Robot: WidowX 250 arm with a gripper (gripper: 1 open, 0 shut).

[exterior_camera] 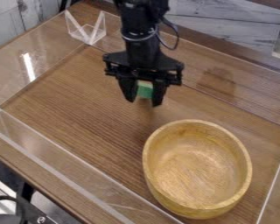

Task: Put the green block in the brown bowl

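The gripper (143,94) is clamped on the green block (143,89), one black finger each side of it, pointing straight down. Only part of the block shows between the fingers; its top end is hidden up inside the gripper body. The block's bottom end hangs clear of the table (73,109), w/ a gap visible under it, so it's off the wood, held in the air.

Arm (140,26) comes down from the top edge of the view, black, w/ cables around the upper part. The gripper sits roughly mid-frame, a bit toward the far side.

The brown bowl (230,192) is on the table at the near right, upright, light wood w/ visible grain and a thick rim. Nothing in it. The block & gripper are to the far left of the bowl, near it but not over it: the gripper's fingertips are clear of the rim's far-left edge.

Table is dark wood-grain w/ a clear raised edge strip (43,140) along the near left side and glare on the far left corner. A small clear triangular stand (87,26) sits at the far left, behind the arm. Pale wall or counter surface (230,22) runs along the far right. Can't tell what the dark stuff at the bottom left corner is.
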